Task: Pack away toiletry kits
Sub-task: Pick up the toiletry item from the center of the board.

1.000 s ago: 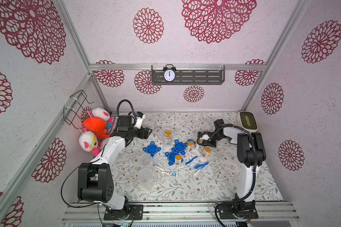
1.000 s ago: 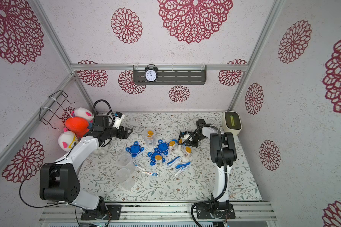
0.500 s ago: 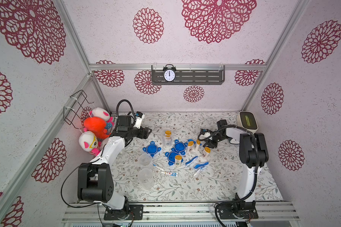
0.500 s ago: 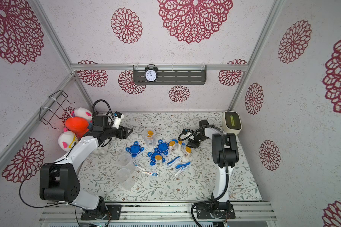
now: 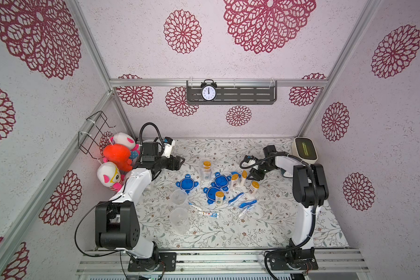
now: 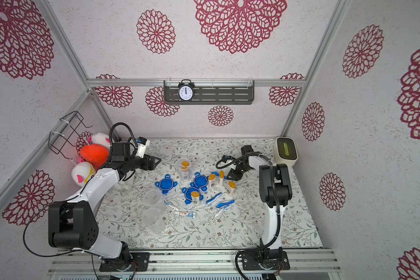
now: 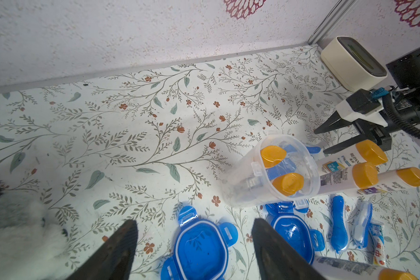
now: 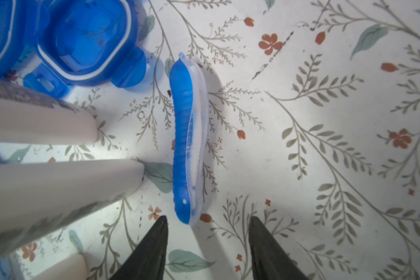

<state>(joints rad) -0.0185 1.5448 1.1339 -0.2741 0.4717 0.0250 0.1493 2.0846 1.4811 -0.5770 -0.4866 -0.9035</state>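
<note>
The right wrist view makes plain the right gripper [image 8: 208, 217] parted and empty before a blue toothbrush [image 8: 187, 135]; the left gripper [image 7: 194, 220] gapes empty.

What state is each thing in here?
Left pincer: open, empty.
Right pincer: open, empty.
Far cup: upright, unlidded, holding two bottles.
Near cups: unlidded, empty.
Blue lids: off, lying flat.
Toothbrush by right pincer: lying loose.

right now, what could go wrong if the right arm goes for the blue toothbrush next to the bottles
1. The toothbrush lies flat on the floral mat, so the open right fingers may scrape the mat or slip off it.
2. Upright bottles stand close beside it; a finger could tip one.
</note>
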